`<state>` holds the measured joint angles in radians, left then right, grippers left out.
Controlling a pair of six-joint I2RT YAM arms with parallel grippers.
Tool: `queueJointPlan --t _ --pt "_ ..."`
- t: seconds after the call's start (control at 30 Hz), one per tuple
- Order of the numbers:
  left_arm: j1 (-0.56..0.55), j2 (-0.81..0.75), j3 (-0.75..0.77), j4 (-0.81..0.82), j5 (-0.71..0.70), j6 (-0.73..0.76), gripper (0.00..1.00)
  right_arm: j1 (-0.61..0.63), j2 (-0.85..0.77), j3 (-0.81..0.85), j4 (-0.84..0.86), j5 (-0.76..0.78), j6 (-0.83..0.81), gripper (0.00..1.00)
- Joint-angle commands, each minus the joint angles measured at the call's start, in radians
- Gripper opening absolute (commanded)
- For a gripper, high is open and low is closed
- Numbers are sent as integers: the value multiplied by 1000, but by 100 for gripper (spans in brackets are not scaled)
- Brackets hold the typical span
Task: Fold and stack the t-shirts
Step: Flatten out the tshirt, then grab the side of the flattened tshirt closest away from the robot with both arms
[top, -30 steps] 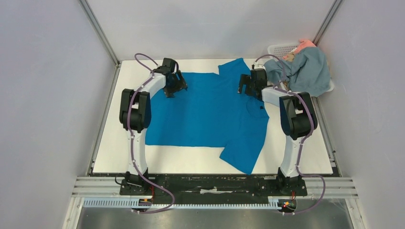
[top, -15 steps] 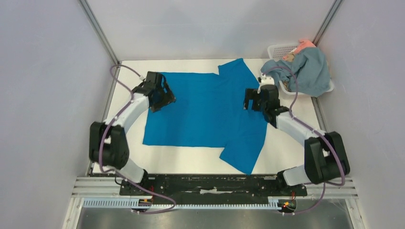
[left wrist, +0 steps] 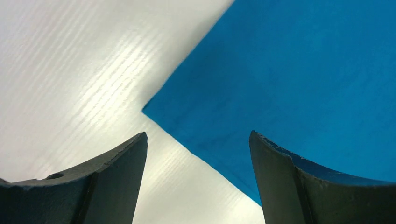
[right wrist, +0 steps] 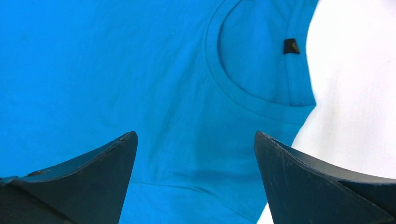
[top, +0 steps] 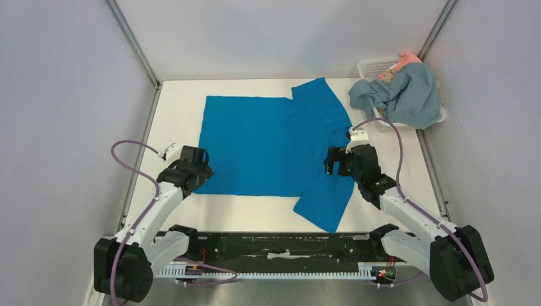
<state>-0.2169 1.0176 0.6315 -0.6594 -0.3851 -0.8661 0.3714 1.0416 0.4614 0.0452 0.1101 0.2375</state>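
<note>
A bright cobalt-blue t-shirt [top: 274, 143] lies spread flat on the white table, collar to the right, one sleeve at the far edge and one at the near edge. My left gripper [top: 199, 167] is open and empty over the shirt's near-left hem corner [left wrist: 154, 108]. My right gripper [top: 332, 160] is open and empty over the shirt just below the collar [right wrist: 261, 93]. A grey-blue t-shirt [top: 408, 95] hangs over the white basket at the far right, with salmon-pink cloth [top: 408, 60] behind it.
The white lattice basket [top: 376, 65] stands at the table's far right corner. Grey walls and metal frame posts close in the table on three sides. A black rail runs along the near edge [top: 281, 245].
Both arms have drawn back from the far part of the shirt toward the near edge. The left gripper went to the near-left hem corner, the right to below the collar. The shirt lies unchanged.
</note>
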Motion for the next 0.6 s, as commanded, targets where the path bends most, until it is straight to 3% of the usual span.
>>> queueJointPlan --t 0.0,0.43,0.57 --pt "19 -60 -62 -23 -146 -135 86 38 -45 -32 15 6 22 98" --pt "44 32 -153 156 -67 -158 85 58 -123 -62 -24 37 48 98" --pt "46 34 -177 195 -61 -168 79 87 -154 -67 -56 43 62 98"
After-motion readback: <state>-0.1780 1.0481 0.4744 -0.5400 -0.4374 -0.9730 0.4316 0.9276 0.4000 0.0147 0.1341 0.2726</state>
